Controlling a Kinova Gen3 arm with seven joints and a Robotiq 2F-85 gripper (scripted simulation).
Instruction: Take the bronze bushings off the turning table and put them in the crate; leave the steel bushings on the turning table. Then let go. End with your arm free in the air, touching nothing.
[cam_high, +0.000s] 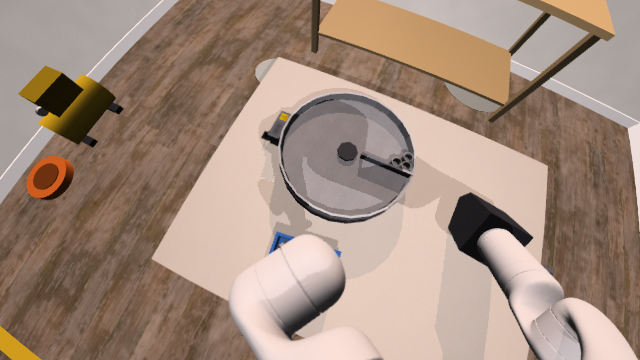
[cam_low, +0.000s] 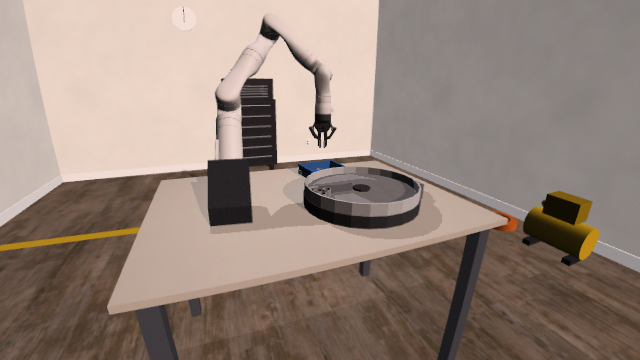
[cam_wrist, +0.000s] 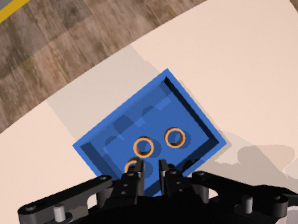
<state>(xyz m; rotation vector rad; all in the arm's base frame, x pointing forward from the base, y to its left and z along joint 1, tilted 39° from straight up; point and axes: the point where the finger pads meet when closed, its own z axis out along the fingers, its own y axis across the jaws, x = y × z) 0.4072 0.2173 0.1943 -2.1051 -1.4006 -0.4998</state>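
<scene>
The blue crate (cam_high: 276, 240) (cam_low: 309, 171) (cam_wrist: 121, 111) stands on the worktable. Inside it, in the wrist view, lie a bronze bushing (cam_wrist: 135, 147), a second bronze bushing (cam_wrist: 183, 137) and a third bronze bushing (cam_wrist: 127, 166), partly hidden by a finger. Several grey steel bushings (cam_high: 401, 161) (cam_low: 321, 191) sit together on the turning table (cam_high: 320, 145) (cam_low: 362, 208), near its rim beside the divider bar. My gripper (cam_low: 322, 145) (cam_wrist: 151, 169) is open by a narrow gap, empty, and points down high above the crate. The arm hides it in the top view.
The turning table has a raised rim, a dark centre hub (cam_high: 347, 151) (cam_low: 361, 188) and a dark divider bar (cam_high: 385, 165). A black block (cam_high: 472, 222) (cam_low: 229, 192) stands under the arm's base on the worktable (cam_high: 210, 220) (cam_low: 270, 250). A small grey box (cam_high: 278, 129) adjoins the turning table.
</scene>
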